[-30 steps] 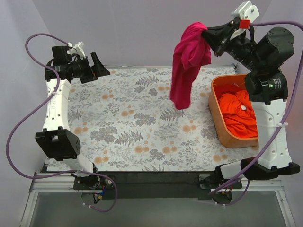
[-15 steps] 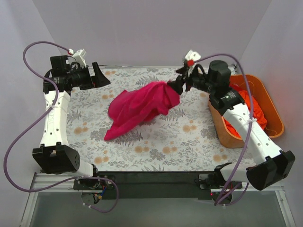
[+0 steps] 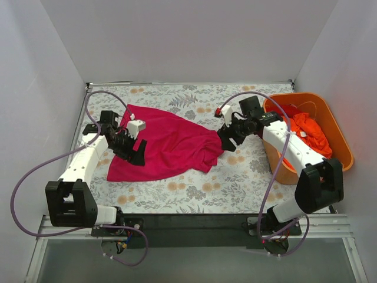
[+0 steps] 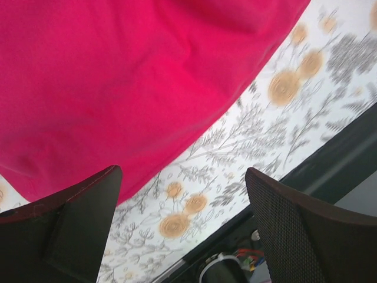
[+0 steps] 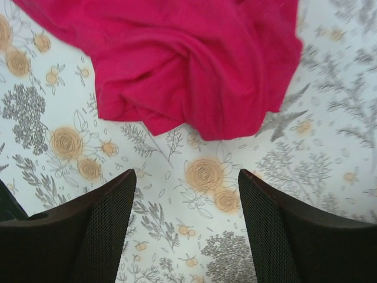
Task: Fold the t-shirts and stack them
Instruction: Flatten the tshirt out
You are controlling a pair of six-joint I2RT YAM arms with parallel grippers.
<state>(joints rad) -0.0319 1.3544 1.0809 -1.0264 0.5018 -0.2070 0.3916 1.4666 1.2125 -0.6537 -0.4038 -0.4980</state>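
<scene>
A magenta-pink t-shirt (image 3: 171, 144) lies loosely spread on the floral mat, bunched in folds at its right end. My left gripper (image 3: 134, 154) hovers open over its left part. In the left wrist view the shirt (image 4: 118, 88) fills the upper left, and nothing lies between the left gripper's (image 4: 182, 224) fingers. My right gripper (image 3: 226, 139) stands open just off the bunched right end. In the right wrist view only mat shows between its (image 5: 185, 218) fingers, with the shirt (image 5: 194, 65) ahead of them. Orange-red t-shirts (image 3: 309, 130) lie crumpled in the tub.
The orange plastic tub (image 3: 340, 144) stands at the mat's right edge, beside my right arm. White walls close in the back and both sides. A black rail (image 3: 194, 219) runs along the near edge of the mat.
The right gripper carried the magenta shirt down from the air onto the mat and let go of it. The left arm swung in from the far left over the shirt.
</scene>
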